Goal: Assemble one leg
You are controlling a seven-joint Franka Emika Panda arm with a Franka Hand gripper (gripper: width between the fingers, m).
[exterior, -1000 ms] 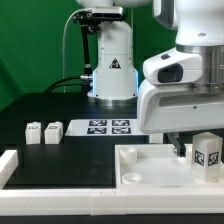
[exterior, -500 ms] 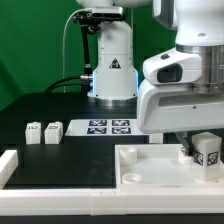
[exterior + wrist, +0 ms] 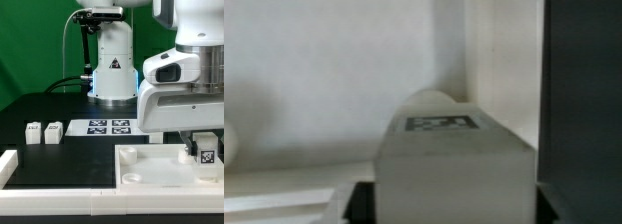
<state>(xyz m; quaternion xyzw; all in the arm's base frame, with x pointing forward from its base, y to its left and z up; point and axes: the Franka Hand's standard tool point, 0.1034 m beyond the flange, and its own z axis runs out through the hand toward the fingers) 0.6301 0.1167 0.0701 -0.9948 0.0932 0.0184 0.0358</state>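
Note:
My gripper (image 3: 203, 146) is shut on a leg (image 3: 207, 150), a small white block with a black-and-white tag, held upright at the exterior view's right. It is low at the near right corner of the large white panel (image 3: 150, 168), with its lower end in view above the panel's front rim. In the wrist view the leg (image 3: 446, 160) fills the middle, tag facing the camera, and dark fingers (image 3: 359, 203) press on both sides. Two more legs (image 3: 33, 132) (image 3: 52, 130) stand on the black table at the left.
The marker board (image 3: 108, 127) lies flat in the middle behind the panel. A white L-shaped rail (image 3: 8, 166) runs along the left and front edges of the table. The robot base (image 3: 112, 60) stands at the back.
My gripper has moved over to the leg and closed on it; about as much of the leg shows as before. The other legs and the panel have not moved.

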